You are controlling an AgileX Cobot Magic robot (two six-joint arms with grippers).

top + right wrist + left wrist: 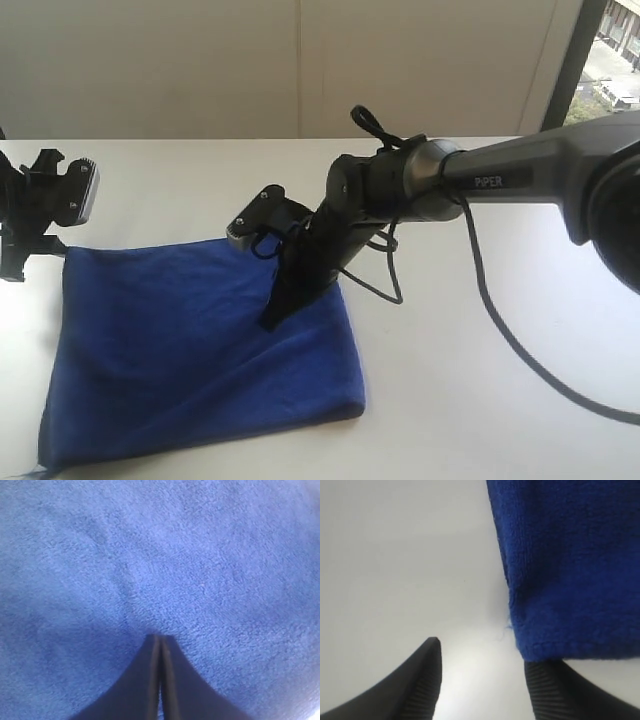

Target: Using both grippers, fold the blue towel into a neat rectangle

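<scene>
Closed flat at the right pincer [161, 637], finger against finger with only a thin seam between, tips planted on the blue towel [160, 555]. Cannot tell whether any of the pile is nipped in that seam. Nothing but blue nap on every side of those tips in the wrist view, faintly puckered just ahead of them. Seen from off the arms, right pincer [272, 322] angled steeply down onto the towel [180, 340], cloth spreading out from the tips in all directions and lying on the white bench [480, 400] with a few soft ripples. Back from the tips, up along the wrist, a black cable [479, 285] looping off and trailing over the bench; further back, the grey arm [520, 175] lettered PIPER. Standing apart at the left pincer [482, 652], a wide gap between the two ridged fingers [427, 680], bare bench [395, 555] showing in the gap and nothing gripped. Just past one fingertip, a hemmed corner of the towel [570, 570] with loose threads at its edge; touching that finger or merely near it, impossible to say. From off the arms, left pincer [65, 182] just beside one corner of the towel, well apart from the right one, with much of the cloth between them. Beyond both, a pale wall [300, 60] and a strip of window [610, 60].
</scene>
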